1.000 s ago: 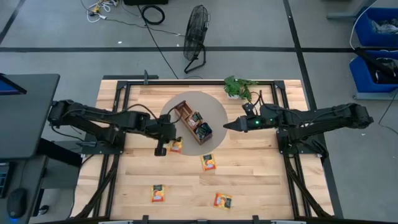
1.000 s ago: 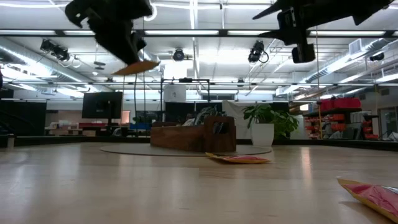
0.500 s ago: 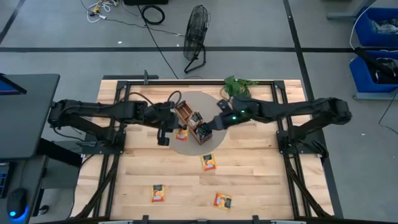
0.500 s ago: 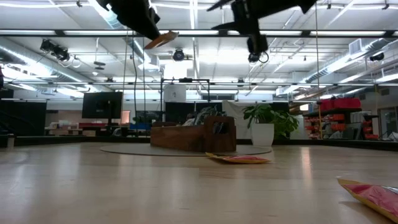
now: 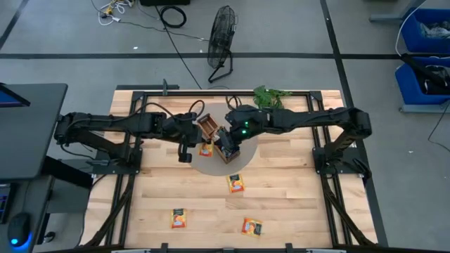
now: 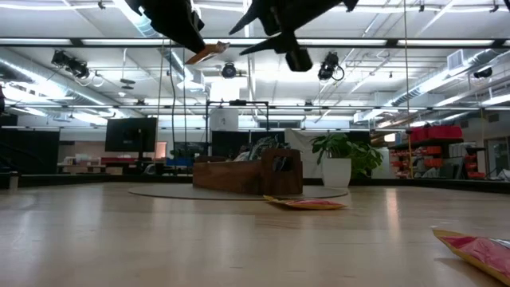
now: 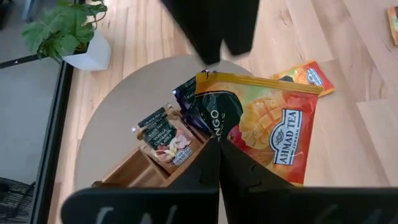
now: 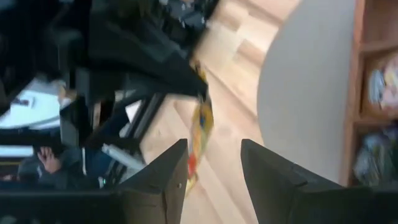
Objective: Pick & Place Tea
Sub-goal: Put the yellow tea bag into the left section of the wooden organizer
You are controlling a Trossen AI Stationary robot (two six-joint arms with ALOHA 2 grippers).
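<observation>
My left tool (image 5: pixel 185 150) holds a sachet (image 5: pixel 204 149) left of the tray (image 5: pixel 218 138); my right tool (image 5: pixel 226 138) hangs above the tray.

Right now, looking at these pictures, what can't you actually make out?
- Wooden tray, high view: the right hand covers part, so its contents stay unclear.
- Tea sachet in the left hand, high view: hidden under that hand.
- Right wrist view: motion blur smears everything.
- Sachet, low view: cut by the edge.

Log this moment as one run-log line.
left claw: shut on sachet, raised beside tray | right claw: open, nearing sachet | loose sachets: table
</observation>
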